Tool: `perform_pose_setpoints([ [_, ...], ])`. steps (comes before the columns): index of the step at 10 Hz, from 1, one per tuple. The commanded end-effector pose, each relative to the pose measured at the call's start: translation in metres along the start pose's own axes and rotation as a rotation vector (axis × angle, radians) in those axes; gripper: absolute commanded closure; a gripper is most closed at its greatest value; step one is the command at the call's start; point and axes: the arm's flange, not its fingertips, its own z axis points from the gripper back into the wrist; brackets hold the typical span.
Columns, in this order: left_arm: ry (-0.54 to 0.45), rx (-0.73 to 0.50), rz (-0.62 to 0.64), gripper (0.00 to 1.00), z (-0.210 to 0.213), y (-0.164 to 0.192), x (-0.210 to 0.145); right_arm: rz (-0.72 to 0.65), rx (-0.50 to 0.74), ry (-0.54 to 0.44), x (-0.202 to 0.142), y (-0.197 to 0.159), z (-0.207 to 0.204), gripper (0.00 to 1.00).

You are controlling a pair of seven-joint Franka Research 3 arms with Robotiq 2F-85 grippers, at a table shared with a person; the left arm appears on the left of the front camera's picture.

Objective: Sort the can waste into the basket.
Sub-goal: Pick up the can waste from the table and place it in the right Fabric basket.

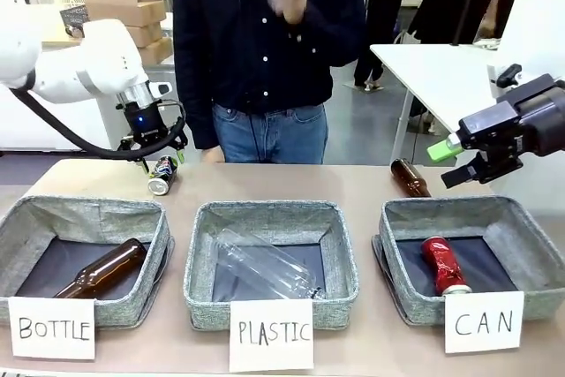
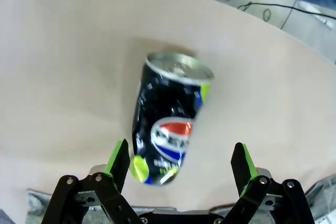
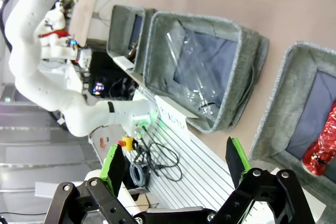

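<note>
While the red can (image 1: 444,264) already lies in the basket (image 1: 516,219) with the CAN card, the dark can (image 1: 162,175) is on its side on the table (image 1: 282,184), behind the BOTTLE bin (image 1: 26,222). The left claw (image 1: 155,149) hangs right over it, wide open, fingers either side but not touching. The right claw (image 1: 468,161) is open too, empty, above the basket's far edge, near a brown bottle (image 1: 410,177).
</note>
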Motion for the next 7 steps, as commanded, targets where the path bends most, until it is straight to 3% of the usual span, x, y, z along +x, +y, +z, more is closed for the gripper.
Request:
perform_pose_setpoints([
  [1,0.017,0.02,0.046,0.0,-0.002,-0.003,0.017,0.029,-0.006,0.009,0.001,-0.001,0.002,0.0],
  [6,0.014,0.033,0.07,0.0,-0.017,0.001,0.018,0.029,-0.006,0.009,0.001,-0.001,0.002,0.0],
  [7,0.016,0.042,0.094,0.2,-0.019,0.0,0.019,0.029,-0.006,0.009,0.001,-0.001,0.002,0.0],
])
